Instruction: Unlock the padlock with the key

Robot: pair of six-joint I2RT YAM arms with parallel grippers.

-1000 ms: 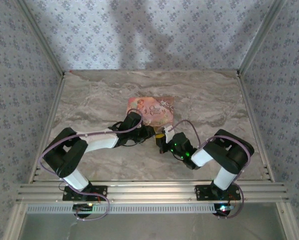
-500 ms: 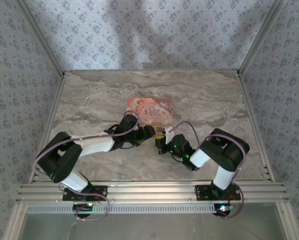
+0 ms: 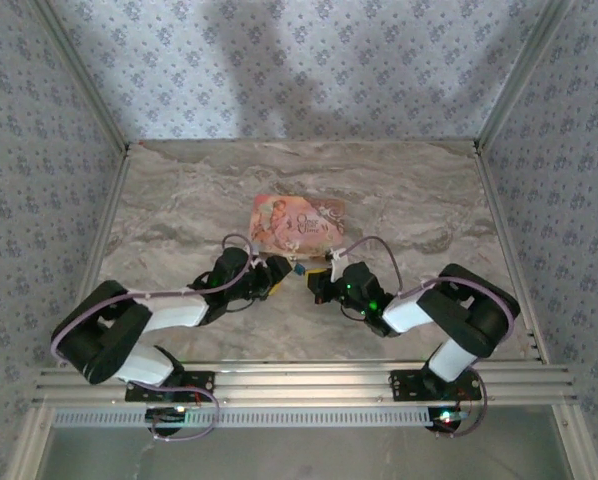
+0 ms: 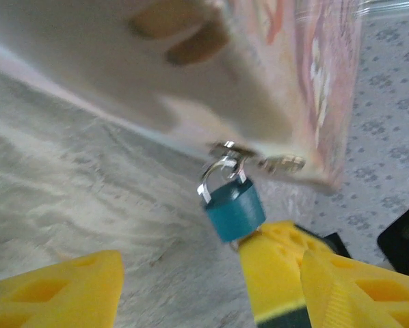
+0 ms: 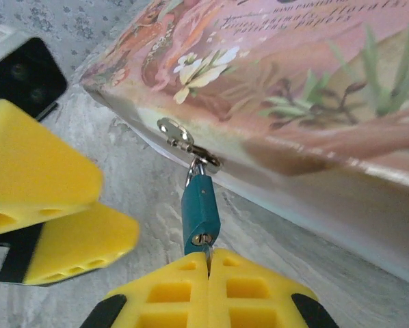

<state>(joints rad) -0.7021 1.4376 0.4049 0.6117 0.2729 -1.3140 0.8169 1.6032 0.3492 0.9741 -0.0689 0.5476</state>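
Top external view: the marble table (image 3: pixel 429 200) carries the pink box (image 3: pixel 297 222). The left gripper (image 3: pixel 276 272), fingers wide and empty, has backed off the box's near edge since a second ago. Just beside it, the right gripper (image 5: pixel 208 265) pinches the key (image 5: pixel 206 250), which is set into the underside of the teal padlock (image 5: pixel 200 212) hanging from the box's clasp (image 5: pixel 191 147).

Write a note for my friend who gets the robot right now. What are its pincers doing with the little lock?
Left pincer: open, holding nothing, close beside the padlock.
Right pincer: shut on the key, tips right under the padlock.
Things: the teal padlock hangs from the metal clasp on the edge of the pink illustrated box.
Done: the key's blade meets the keyhole.
Left: turn the key and pull the shackle out of the clasp. Whether it has been turned yet cannot be told.
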